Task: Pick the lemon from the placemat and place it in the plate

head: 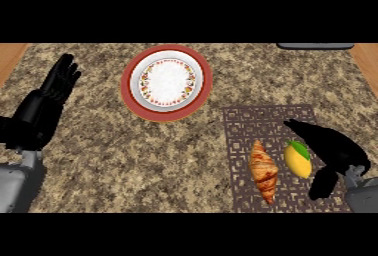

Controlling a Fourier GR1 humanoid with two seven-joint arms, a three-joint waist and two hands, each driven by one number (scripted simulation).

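Right robot hand [332, 150]: over the right part of the placemat [251, 125], fingers relaxed, thumb hanging down, grasping nothing. Lemon [298, 160]: yellow with a green leaf, lying on the placemat just left of this hand. Croissant [264, 172]: on the placemat, left of the lemon. Plate [167, 82]: white with a red rim, on the granite tabletop [133, 150], far up-left of the hand. Left robot hand [55, 87]: resting at the left edge, fingers straight.

lemon [298, 160]: yellow, green leaf at 12 o'clock
plate [167, 81]: white, flower ring, red rim
placemat [255, 124]: dark brown lattice
croissant [264, 171]: golden brown
counter [140, 155]: speckled beige granite
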